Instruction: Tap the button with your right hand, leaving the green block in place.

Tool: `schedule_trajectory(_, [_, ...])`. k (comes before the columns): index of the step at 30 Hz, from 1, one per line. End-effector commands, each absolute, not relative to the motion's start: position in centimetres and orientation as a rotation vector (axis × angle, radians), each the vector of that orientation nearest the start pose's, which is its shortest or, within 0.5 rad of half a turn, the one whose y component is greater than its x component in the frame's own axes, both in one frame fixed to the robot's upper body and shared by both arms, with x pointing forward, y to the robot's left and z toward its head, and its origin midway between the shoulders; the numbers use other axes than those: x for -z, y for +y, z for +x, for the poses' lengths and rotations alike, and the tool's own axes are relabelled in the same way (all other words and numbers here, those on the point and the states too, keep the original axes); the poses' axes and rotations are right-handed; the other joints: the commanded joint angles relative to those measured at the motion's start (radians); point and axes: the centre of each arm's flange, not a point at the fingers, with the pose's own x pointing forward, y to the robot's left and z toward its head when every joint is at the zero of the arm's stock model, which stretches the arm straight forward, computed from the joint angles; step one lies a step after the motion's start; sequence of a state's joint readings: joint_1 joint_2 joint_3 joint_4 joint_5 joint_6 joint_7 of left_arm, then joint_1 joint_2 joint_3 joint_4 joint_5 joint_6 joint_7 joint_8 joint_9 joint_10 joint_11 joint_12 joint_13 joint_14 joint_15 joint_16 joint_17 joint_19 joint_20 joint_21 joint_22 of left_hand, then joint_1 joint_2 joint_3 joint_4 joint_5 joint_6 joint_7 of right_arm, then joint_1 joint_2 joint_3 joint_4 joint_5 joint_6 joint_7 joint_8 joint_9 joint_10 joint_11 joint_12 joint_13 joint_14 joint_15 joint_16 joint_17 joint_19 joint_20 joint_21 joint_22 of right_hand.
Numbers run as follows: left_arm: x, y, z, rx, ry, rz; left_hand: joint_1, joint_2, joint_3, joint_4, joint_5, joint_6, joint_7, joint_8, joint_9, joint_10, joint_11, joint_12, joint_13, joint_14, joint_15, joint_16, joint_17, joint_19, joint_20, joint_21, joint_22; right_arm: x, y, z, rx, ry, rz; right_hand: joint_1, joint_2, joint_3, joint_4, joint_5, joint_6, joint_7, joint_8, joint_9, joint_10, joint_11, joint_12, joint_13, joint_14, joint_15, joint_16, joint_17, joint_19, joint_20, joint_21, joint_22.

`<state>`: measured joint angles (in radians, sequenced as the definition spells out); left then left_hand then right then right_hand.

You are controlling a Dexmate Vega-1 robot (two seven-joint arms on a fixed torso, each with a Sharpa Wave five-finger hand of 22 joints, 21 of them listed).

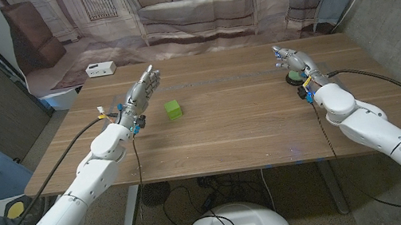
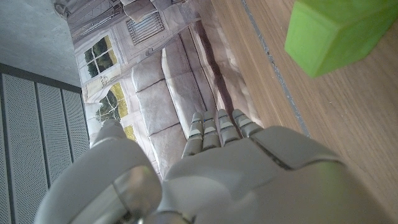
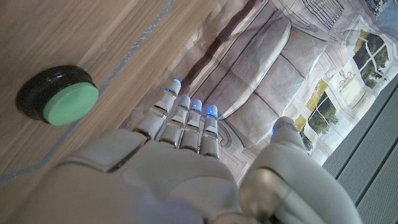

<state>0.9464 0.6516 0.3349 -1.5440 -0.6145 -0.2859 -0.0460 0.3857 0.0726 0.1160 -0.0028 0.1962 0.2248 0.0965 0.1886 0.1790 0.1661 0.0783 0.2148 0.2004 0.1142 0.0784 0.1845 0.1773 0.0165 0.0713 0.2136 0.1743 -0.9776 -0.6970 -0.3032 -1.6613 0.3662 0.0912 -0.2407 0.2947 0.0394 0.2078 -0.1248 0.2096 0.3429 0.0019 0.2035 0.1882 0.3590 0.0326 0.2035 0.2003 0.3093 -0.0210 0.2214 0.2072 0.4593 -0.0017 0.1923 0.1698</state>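
Observation:
A green block (image 1: 173, 109) sits on the wooden table (image 1: 228, 136), left of centre; the left wrist view shows the block (image 2: 336, 32) close by. My left hand (image 1: 137, 96) hovers just left of it, fingers stretched out, holding nothing. The button (image 1: 292, 76), a black base with a green cap, sits at the table's right; the right wrist view shows the button (image 3: 60, 99) untouched. My right hand (image 1: 295, 63) is beside and over it, fingers extended, nothing in it, and partly hides the button in the head view.
A small white box (image 1: 100, 69) lies at the table's far left corner. A printed backdrop of a sofa (image 1: 191, 5) hangs behind the table. Cables run from both wrists over the table.

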Motion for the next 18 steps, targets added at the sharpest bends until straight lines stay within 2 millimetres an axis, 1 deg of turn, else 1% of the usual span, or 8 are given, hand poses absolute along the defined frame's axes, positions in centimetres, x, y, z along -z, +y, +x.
schedule_trajectory(1, [0.0,28.6,59.8,0.29,-0.693,0.107,0.002,0.005,0.004,-0.006,-0.004,0.003,-0.001,0.002,0.004,0.0,-0.003,0.0,0.002,-0.002,-0.002,0.003,0.002,0.007,0.005,-0.001,0.005,-0.4,-31.1,60.0,-0.104,-0.664,-0.171,-0.008,0.001,-0.006,0.002,0.0,-0.001,0.006,-0.001,0.003,0.003,0.006,0.0,0.0,0.008,0.008,-0.002,0.004,0.011,-0.001,0.005,0.002])
schedule_trajectory(8, [0.1,28.5,59.6,0.289,-0.695,0.106,0.002,0.006,0.004,-0.007,-0.004,0.002,-0.002,0.001,0.004,0.001,-0.005,0.001,0.002,-0.002,-0.001,0.003,0.002,0.007,0.006,-0.002,0.005,0.4,-31.2,60.1,-0.126,-0.673,-0.138,-0.012,-0.001,-0.007,0.003,-0.001,-0.002,0.008,-0.002,0.003,0.002,0.007,-0.001,0.0,0.008,0.01,-0.002,0.004,0.012,0.0,0.004,0.002])
schedule_trajectory(11, [0.4,28.4,59.7,0.292,-0.691,0.1,0.002,0.006,0.004,-0.007,-0.004,0.002,-0.002,0.002,0.004,0.001,-0.003,0.001,0.002,-0.002,-0.001,0.003,0.002,0.007,0.006,-0.003,0.005,1.0,-31.2,60.3,-0.141,-0.681,-0.099,-0.016,-0.003,-0.01,0.005,-0.002,-0.002,0.005,-0.002,0.003,0.005,-0.002,0.0,-0.001,0.013,0.01,0.0,0.005,0.017,0.001,0.006,0.002])
schedule_trajectory(13, [0.5,28.4,59.8,0.296,-0.687,0.101,0.002,0.006,0.004,-0.007,-0.004,0.002,-0.002,0.002,0.004,0.0,-0.004,0.0,0.002,-0.002,-0.001,0.003,0.002,0.007,0.006,-0.003,0.005,1.4,-31.1,60.5,-0.15,-0.685,-0.078,-0.018,-0.005,-0.011,0.005,-0.003,-0.004,0.003,-0.003,0.003,0.005,-0.004,0.0,-0.001,0.014,0.007,0.0,0.005,0.019,0.0,0.006,0.002])
schedule_trajectory(18, [0.6,28.3,59.9,0.3,-0.691,0.103,0.001,0.006,0.004,-0.007,-0.004,0.002,-0.003,0.001,0.004,0.001,-0.003,0.001,0.002,-0.002,-0.001,0.003,0.002,0.008,0.006,-0.003,0.005,1.9,-31.1,60.8,-0.158,-0.679,-0.045,-0.021,-0.008,-0.013,0.005,-0.003,-0.005,0.003,-0.004,0.002,0.003,-0.001,-0.002,-0.001,0.014,0.007,0.0,0.005,0.02,0.0,0.006,0.002])
